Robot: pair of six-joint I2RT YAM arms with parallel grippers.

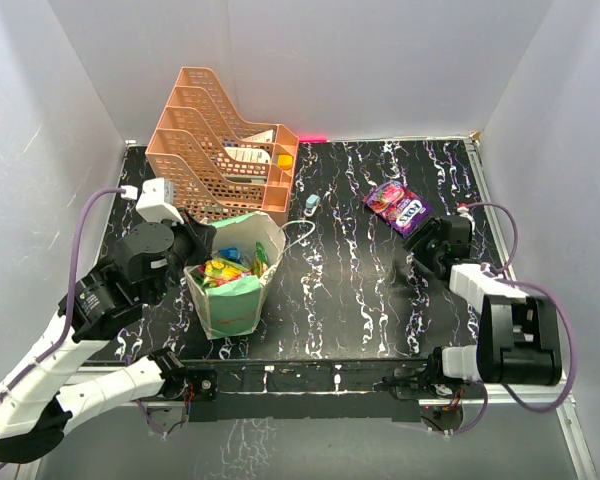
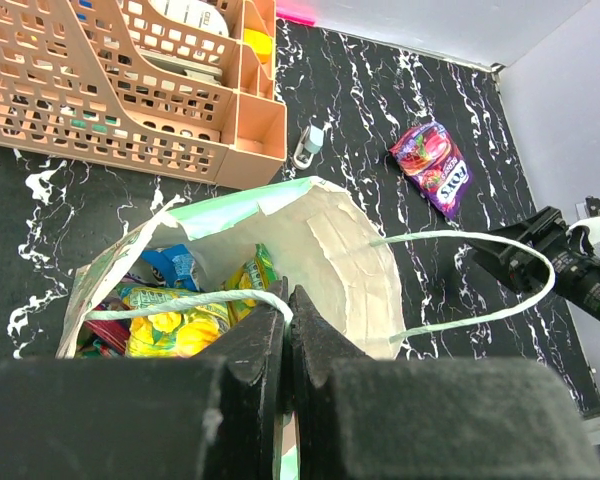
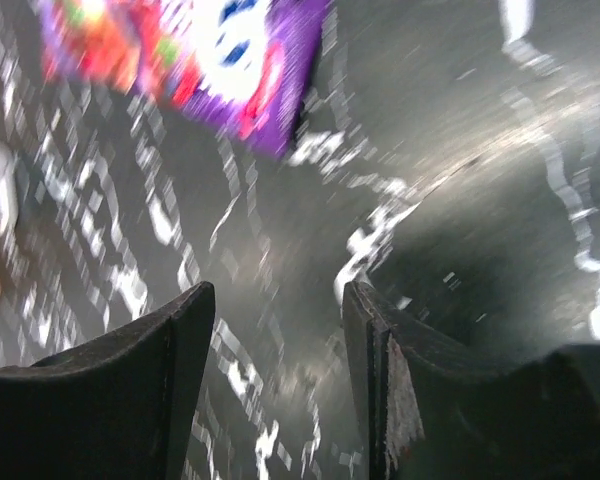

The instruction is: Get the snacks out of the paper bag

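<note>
The left gripper [image 2: 290, 312] has its fingers pressed together on one string handle of the paper bag [image 2: 352, 262], the pale cord running from them. The bag stands open at the table's [image 1: 350, 290] near-left part, and the snacks [image 2: 170, 328] still inside it are yellow, blue and red packets packed close. The other string handle [image 2: 552, 272] loops out to the right over bare tabletop. The orange rack [image 1: 220, 140] sits just behind the bag, and a small pale object [image 2: 310, 146] lies off the rack's front corner. Right of the bag the marbled surface runs open to the right gripper [image 1: 420, 255], whose fingers are apart with nothing between them, low over the table near its right edge. A purple packet [image 1: 400, 206] lies just beyond it. The right wrist view shows mostly blurred tabletop and that packet. The left wrist view and the top view look into the bag.
</note>
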